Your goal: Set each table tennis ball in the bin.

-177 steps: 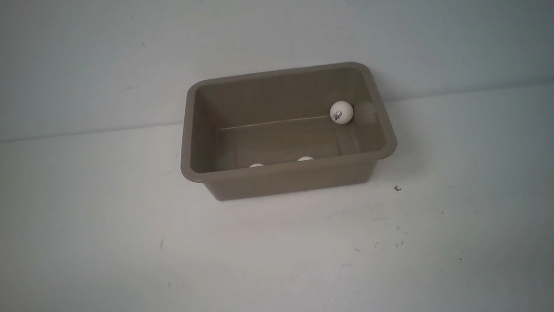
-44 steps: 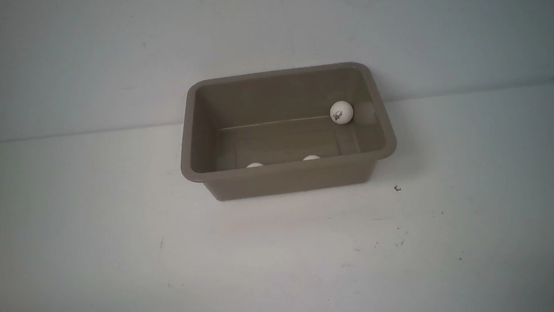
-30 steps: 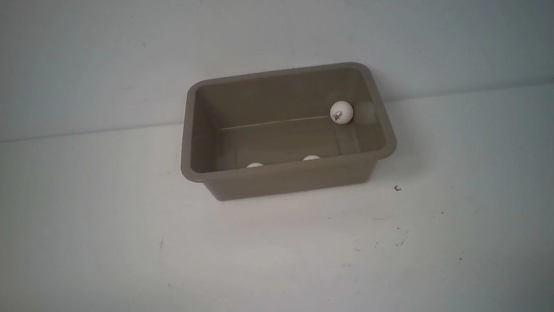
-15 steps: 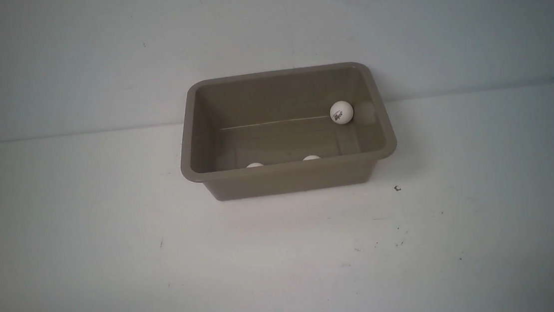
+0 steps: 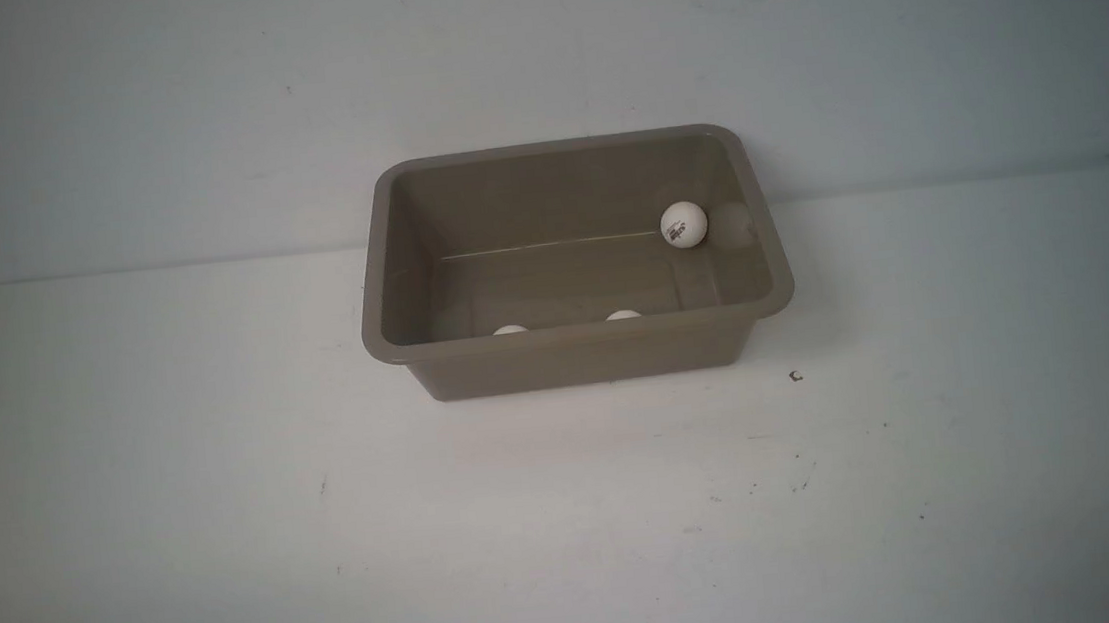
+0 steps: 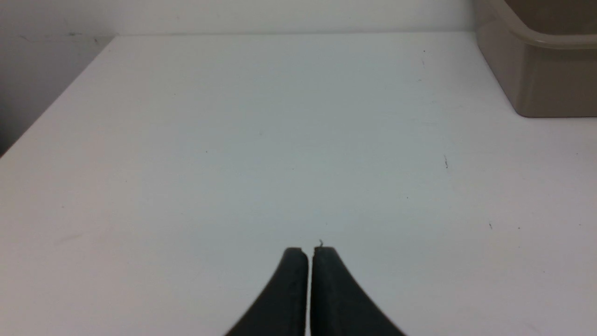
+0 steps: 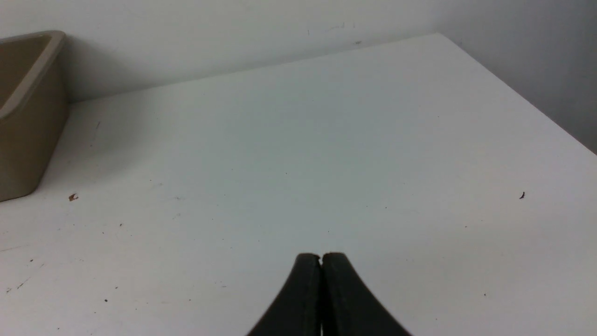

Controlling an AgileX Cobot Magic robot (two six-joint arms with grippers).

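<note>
Balls in the bin, none left on the table.

Three white balls show inside the bin: one ball by the far right wall, two peeking over the near wall; a fourth may be hidden. The left gripper and right gripper are each shut, holding nothing, above the table.

white table, taupe bin on it
</note>
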